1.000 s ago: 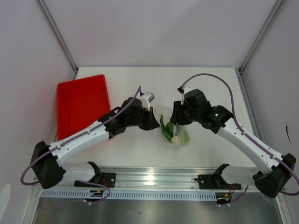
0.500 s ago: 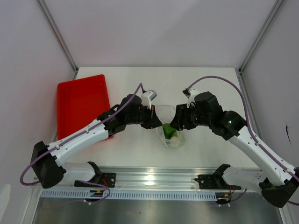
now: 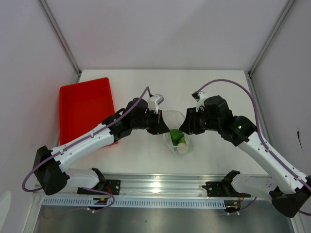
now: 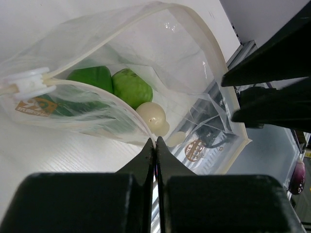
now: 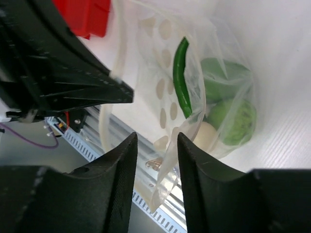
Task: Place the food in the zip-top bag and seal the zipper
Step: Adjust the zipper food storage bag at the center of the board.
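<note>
The food (image 4: 131, 87) sits in the zip-top bag (image 4: 187, 58) ahead of the left claw (image 4: 155, 145), clenched on its rim — right claw (image 5: 158, 141) parted — zipper (image 4: 194, 24) unsealed.

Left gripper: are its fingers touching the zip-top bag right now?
Touching. In the left wrist view the left gripper has its fingers shut together on the near mouth edge of the zip-top bag, which runs straight into the pinch.

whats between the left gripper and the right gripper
The zip-top bag, mouth open and the food inside, lies between the left gripper and right gripper; the top external view shows it.
</note>
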